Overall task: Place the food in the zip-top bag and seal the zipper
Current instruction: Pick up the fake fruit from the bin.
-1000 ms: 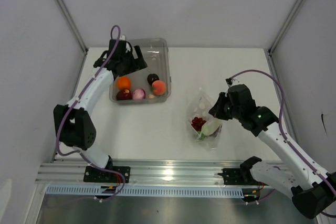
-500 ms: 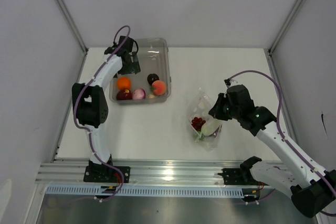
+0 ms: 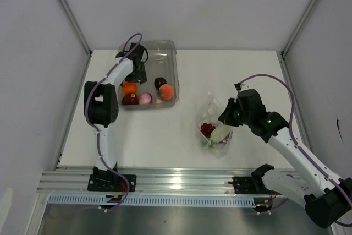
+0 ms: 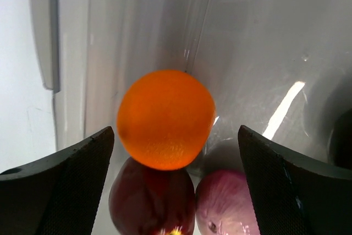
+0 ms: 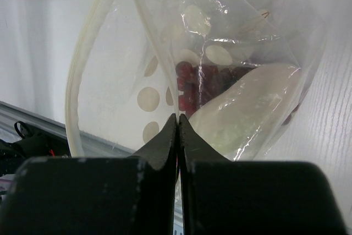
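Orange (image 4: 165,118) next, zip-top bag (image 5: 110,81) waiting.
My left gripper (image 4: 174,149) is hanging wide over it in the bin (image 3: 165,48); round & slick, it may be squirting out on closing. My right gripper (image 5: 178,127) is pinching the bag's film, which may be slipping free w/ the mouth flopping shut.

The left arm (image 3: 113,76) stretches up along the bin's (image 3: 165,48) left side; the left hand (image 4: 176,133) points down inside the bin, fingers spread wide. Well right of the bin, the right arm (image 3: 297,152) bends at its elbow, and the right hand (image 5: 177,122) pinches the zip-top bag (image 5: 220,53), fingers pressed together
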{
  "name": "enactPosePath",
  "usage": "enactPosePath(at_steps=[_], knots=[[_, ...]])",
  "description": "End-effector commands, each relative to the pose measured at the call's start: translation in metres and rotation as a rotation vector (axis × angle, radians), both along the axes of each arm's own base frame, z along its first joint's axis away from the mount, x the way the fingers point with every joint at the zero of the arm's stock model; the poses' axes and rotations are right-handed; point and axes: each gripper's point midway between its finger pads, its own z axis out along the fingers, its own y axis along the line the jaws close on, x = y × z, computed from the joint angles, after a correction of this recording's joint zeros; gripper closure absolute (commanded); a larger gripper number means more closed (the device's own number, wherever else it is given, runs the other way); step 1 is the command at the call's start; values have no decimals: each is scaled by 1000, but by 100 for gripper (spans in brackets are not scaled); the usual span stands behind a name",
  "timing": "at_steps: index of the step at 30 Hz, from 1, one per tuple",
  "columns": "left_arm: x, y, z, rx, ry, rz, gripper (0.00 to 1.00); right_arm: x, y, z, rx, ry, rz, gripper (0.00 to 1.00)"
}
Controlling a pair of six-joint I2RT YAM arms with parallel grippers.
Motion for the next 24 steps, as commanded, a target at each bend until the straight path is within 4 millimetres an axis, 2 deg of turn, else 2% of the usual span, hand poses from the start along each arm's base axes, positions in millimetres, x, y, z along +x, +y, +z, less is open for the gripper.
enactPosePath(at_steps=[1, 7, 15, 16, 18, 19, 21, 22, 24], knots=[[12, 1, 3, 8, -10, -13, 6, 3, -1, 7, 6, -40, 5, 100], [13, 3, -13, 13, 26, -9, 7, 2, -5, 8, 5, -47, -8, 100], [17, 3, -19, 10, 39, -21, 18, 2, -3, 9, 20, -44, -10, 100], [17, 4, -19, 10, 39, -23, 24, 2, -4, 9, 21, -43, -12, 100], [18, 3, -17, 3, 31, -30, 27, 3, -4, 10, 21, -45, -13, 100], [19, 2, -14, -2, 23, -33, 37, 2, -4, 9, 19, -42, -15, 100], [21, 0, -7, -13, 2, -42, 48, 3, -4, 11, 23, -45, -17, 100], [23, -3, -4, -28, -8, -49, 59, 3, -4, 11, 24, -44, -18, 100], [25, -6, 9, -49, -39, -56, 70, 3, -5, 10, 23, -43, -24, 100]])
